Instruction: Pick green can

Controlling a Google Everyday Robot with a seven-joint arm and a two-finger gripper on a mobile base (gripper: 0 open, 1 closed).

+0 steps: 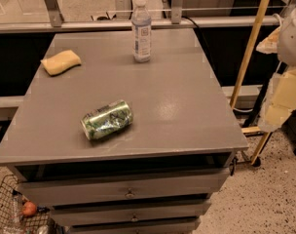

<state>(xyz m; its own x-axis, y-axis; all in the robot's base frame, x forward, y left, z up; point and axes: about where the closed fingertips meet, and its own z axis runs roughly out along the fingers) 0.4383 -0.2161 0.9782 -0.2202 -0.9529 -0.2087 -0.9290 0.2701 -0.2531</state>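
— What can we not see well here?
— The gripper [283, 99] is at the right edge, beside the table [187, 106]. It is pale and blurred, and the edge cuts it off.
— And the print on the green can [107, 119]?
— Too small to read, same as the label of the bottle [141, 33].
— Lower down?
— The bottom edge cuts the drawers [133, 212]. The wire basket [4, 206] in the left corner is cut too, and what lies in it is unclear.
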